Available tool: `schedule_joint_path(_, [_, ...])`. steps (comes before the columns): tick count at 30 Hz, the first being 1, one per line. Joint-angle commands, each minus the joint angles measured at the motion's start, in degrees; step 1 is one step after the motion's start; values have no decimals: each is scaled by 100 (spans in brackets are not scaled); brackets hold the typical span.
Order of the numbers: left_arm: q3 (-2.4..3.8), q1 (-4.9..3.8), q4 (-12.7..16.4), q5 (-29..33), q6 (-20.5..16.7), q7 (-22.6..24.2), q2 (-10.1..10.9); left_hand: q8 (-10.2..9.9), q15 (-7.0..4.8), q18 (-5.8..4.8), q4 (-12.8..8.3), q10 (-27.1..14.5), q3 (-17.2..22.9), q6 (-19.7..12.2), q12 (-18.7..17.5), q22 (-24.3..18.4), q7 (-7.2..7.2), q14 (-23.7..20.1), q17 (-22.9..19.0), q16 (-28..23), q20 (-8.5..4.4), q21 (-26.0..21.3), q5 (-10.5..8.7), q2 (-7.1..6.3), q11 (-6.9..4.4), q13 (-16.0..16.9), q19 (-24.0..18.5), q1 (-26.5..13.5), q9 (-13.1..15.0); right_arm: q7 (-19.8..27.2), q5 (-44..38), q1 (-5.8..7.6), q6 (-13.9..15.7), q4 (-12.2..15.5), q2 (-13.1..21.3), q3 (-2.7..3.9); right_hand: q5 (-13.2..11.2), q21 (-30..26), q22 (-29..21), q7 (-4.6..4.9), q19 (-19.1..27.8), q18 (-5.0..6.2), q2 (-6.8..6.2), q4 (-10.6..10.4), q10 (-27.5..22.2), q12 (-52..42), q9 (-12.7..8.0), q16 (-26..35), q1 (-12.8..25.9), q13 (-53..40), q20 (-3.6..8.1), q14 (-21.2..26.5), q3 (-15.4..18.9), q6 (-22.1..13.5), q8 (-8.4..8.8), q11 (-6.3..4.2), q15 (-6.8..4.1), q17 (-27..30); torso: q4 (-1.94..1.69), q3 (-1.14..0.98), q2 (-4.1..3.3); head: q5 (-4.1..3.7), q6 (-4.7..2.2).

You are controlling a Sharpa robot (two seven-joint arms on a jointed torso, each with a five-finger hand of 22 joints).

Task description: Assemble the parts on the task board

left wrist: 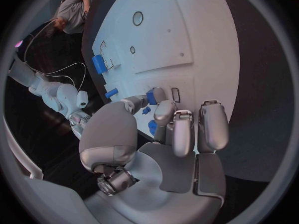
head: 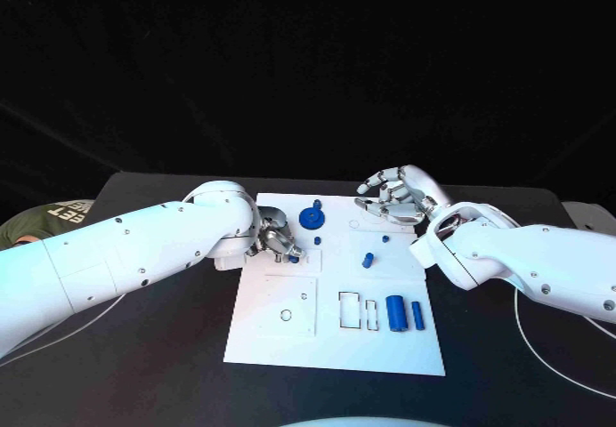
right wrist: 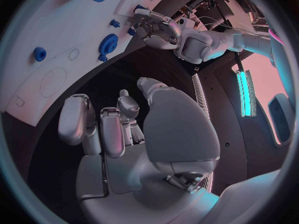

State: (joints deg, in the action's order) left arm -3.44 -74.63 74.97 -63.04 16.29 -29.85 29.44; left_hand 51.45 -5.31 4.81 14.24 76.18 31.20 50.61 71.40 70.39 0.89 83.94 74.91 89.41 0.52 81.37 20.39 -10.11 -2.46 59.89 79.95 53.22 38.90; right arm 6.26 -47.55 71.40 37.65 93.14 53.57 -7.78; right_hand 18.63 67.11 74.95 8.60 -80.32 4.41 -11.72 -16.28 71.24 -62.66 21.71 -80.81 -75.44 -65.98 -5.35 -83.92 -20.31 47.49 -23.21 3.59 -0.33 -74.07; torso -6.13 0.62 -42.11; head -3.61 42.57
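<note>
One white task board (head: 334, 349) on the surface. One blue gear (head: 311, 218). Two blue cylinders side by side near the board's near edge: one thick cylinder (head: 397, 313), one thin cylinder (head: 417, 315). Three small blue parts spread over the board's middle: first (head: 317, 239), second (head: 384, 238), third (head: 368, 260). One more, the pinched part (left wrist: 151, 97), at the fingertips of the left hand (head: 272, 242). Two hands in all, counting the right hand (head: 394, 196).

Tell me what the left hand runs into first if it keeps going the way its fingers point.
Probably the white task board, beneath the small blue part held in the left hand's fingertips. Whether it is already touching is hard to tell.
</note>
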Motion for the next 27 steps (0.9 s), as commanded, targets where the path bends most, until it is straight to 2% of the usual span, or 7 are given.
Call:
schedule_joint_path(1, [-8,15,-8,-4,128,-43,-7,-24,-47,-82,-3,-3,-63,14,25,4,20,586,1435,25,12,29,-25,10,-23,5,47,1,-9,34,-38,-6,-24,4,2,0,14,-29,460,-24,-1,29,-18,-23,6,2,-9,29,57,6,11,-204,2,8,-9,-13,-47,-7,2,2,-1,1,0])
schedule_joint_path(6, [-8,15,-8,1,108,-37,-6,-33,-47,-82,106,-3,-304,20,26,7,20,587,1439,27,12,27,-45,-55,-23,5,47,19,-11,36,-37,-9,-21,1,1,0,14,-30,459,-24,-2,29,-17,-23,7,0,-9,31,64,5,11,-203,3,8,-9,-14,-47,-4,3,1,1,2,-5])
schedule_joint_path(9, [-8,15,-9,3,85,-33,-4,-43,-46,-82,209,-2,-461,27,28,12,20,586,1437,26,13,26,-157,-62,-23,8,49,26,-16,37,-37,-10,-18,-1,2,0,14,-30,459,-24,-2,29,-17,-23,7,0,-9,31,64,5,11,-203,3,8,-9,-14,-47,-4,0,3,-2,-3,-10])
schedule_joint_path(23, [-7,16,0,5,3,-23,3,-49,-46,-83,240,0,-532,28,32,17,20,587,1441,28,13,27,-213,-47,-22,13,51,13,-19,42,-31,-14,-17,-5,2,0,13,-33,458,-26,-3,29,-19,-19,6,2,-10,32,72,8,11,-204,6,5,-9,-15,-48,-6,4,2,-4,2,-10])
schedule_joint_path(26, [-7,17,13,11,-24,-22,9,-53,-46,-82,247,4,-601,31,37,14,19,587,1441,28,13,25,-275,-40,-23,19,50,-18,-21,43,-28,-16,-16,-7,2,0,13,-33,458,-26,-3,29,-19,-19,6,2,-10,32,72,8,11,-204,6,5,-9,-15,-48,-6,2,-2,-4,1,-11])
schedule_joint_path(27, [-6,17,19,14,-34,-22,13,-55,-47,-82,245,6,-647,33,39,17,17,587,1441,28,13,25,-357,-32,-25,20,51,-33,-22,44,-28,-17,-16,-8,2,0,13,-33,458,-26,-3,29,-19,-19,6,2,-10,32,72,8,11,-204,6,5,-9,-15,-48,-6,2,-1,-3,0,-12])
